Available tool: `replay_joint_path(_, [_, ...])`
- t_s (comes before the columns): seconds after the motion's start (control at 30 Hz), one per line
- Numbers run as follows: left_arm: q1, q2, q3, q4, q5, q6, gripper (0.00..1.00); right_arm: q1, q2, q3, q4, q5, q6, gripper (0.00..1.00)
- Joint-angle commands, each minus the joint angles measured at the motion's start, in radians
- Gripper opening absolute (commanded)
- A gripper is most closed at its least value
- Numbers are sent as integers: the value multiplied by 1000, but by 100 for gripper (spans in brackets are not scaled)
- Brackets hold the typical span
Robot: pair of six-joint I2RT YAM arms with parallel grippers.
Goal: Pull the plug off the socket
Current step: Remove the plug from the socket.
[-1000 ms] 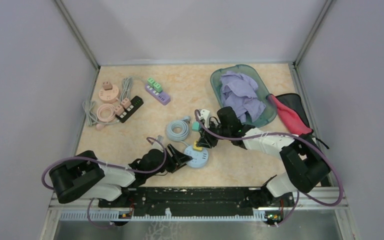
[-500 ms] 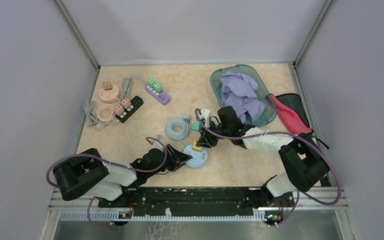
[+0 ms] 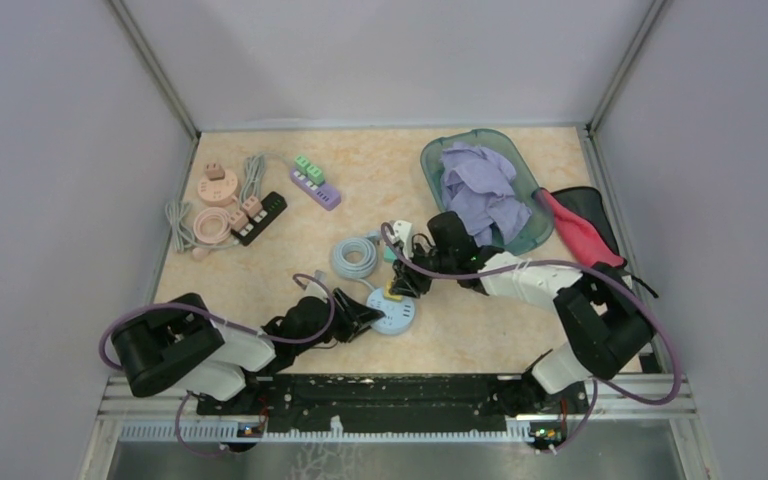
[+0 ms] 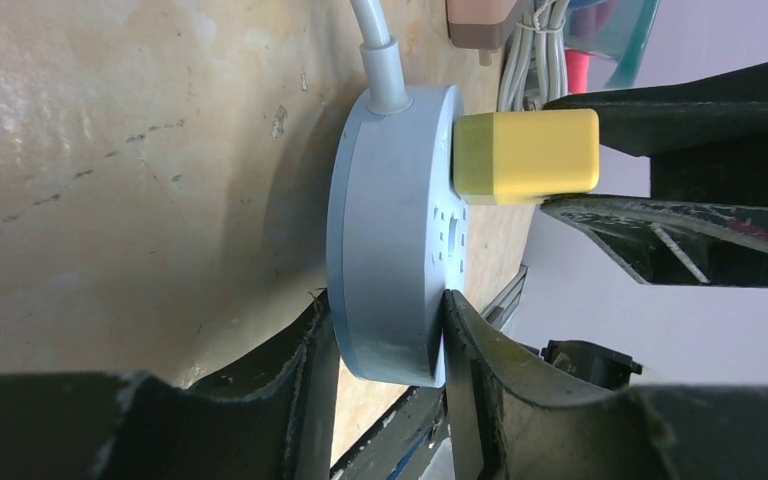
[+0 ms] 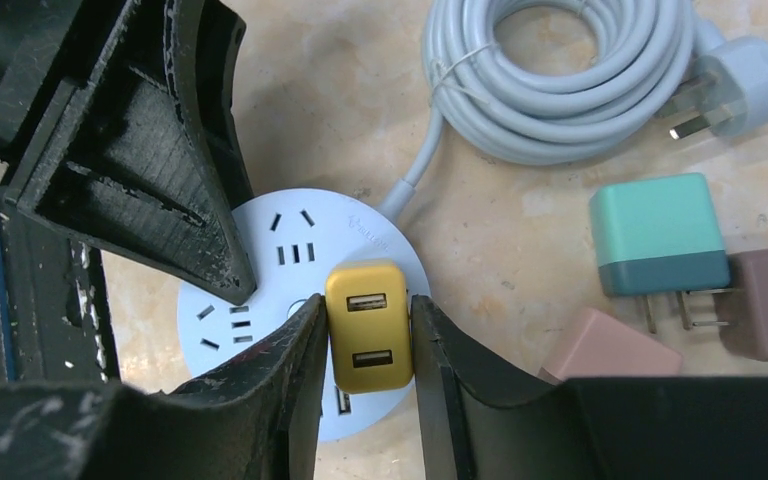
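Note:
A round pale-blue socket (image 3: 400, 320) lies flat on the table, with a yellow plug (image 3: 396, 293) seated in its top face. My left gripper (image 4: 388, 305) is shut on the socket (image 4: 390, 250), one finger under its rim and one on its face. My right gripper (image 5: 368, 310) is shut on the yellow plug (image 5: 368, 325), its fingers pressed against two opposite sides. In the left wrist view the plug (image 4: 525, 155) sticks out from the socket between the right fingers (image 4: 660, 110). The plug's two USB ports face the right wrist camera.
The socket's coiled grey cable (image 5: 560, 70) lies just beyond it, next to loose teal (image 5: 655, 235), pink (image 5: 605, 345) and brown (image 5: 765, 305) adapters. A teal basin (image 3: 440, 150) holding purple cloth stands back right. More power strips (image 3: 260, 215) lie back left.
My left gripper has closed in onto the socket's edge. The right arm has shifted slightly left while staying on the plug. The plug still sits in the socket.

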Motion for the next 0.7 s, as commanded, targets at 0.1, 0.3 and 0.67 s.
replay_joint_path(0.1, [1, -24, 22, -28, -21, 37, 0, 34, 40, 47, -31, -11, -17, 41])
replay_joint_path(0.3, [2, -25, 24, -32, -18, 43, 0, 40, 46, 55, -38, -4, -16, 37])
replay_joint_path(0.67, [2, -9, 51, -102, -18, 29, 0, 97, 7, 50, -49, -7, -47, 0])
